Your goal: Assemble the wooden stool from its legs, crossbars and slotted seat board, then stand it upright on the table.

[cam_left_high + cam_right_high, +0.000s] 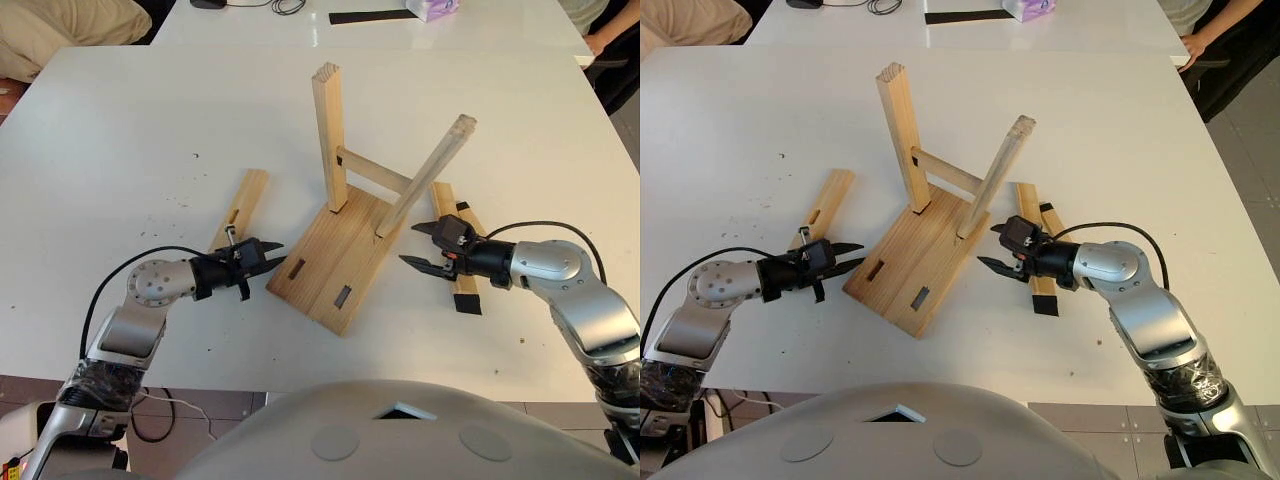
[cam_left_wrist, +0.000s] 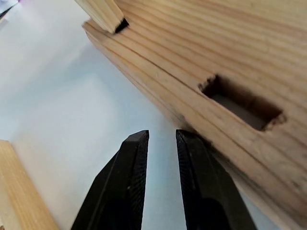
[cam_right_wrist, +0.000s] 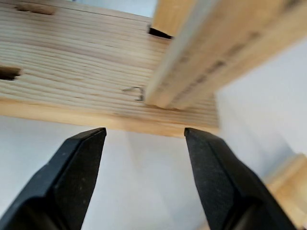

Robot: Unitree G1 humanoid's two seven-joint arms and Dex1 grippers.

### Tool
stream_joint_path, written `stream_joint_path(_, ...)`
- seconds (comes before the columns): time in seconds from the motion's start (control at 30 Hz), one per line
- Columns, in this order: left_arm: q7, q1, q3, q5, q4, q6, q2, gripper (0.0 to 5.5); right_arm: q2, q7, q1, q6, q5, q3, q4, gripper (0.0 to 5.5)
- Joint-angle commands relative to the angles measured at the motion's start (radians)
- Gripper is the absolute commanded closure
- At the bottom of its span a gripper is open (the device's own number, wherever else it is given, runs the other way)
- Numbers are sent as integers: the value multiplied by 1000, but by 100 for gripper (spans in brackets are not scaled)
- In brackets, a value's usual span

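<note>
Two legs [image 1: 328, 135] seated; next we want the loose leg [image 1: 243, 205] at the board's [image 1: 330, 275] 10 o'clock; left claw [image 2: 162, 135] barely open, right claw [image 1: 408, 243] wide, both empty.

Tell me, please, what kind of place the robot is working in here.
Most likely a robotics lab or office workroom, not a home: plain white tables set end to end, cables and what looks like a tissue box on the far one, and a half-built wooden stool on the near one.
</note>
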Motion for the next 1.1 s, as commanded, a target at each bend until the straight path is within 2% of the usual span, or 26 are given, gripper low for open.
stream_joint_path(0.03,-19,29,-35,3,-26,1,12,444,27,-4,-51,-42,-43,65,79,248)
stream_joint_path(0.27,-23,90,-101,-33,-169,85,-12,444,94,-32,-138,-129,-103,108,248,248)
stream_joint_path(0.57,32,-17,1,-30,-63,81,5,444,28,15,-61,-155,-97,63,193,248)
stream_joint_path(0.73,39,-26,-13,-30,-78,88,-16,444,40,2,-81,-154,-101,40,198,248)
stream_joint_path(0.83,52,-15,-9,-49,-115,101,-33,444,22,0,-87,-125,-63,-39,154,248)
stream_joint_path(0.93,78,-22,11,-60,-136,121,-47,444,3,-6,-59,-67,7,-165,92,248)
stream_joint_path(1.1,150,25,47,-55,-158,128,-67,444,-80,-31,106,-7,19,-386,43,248)
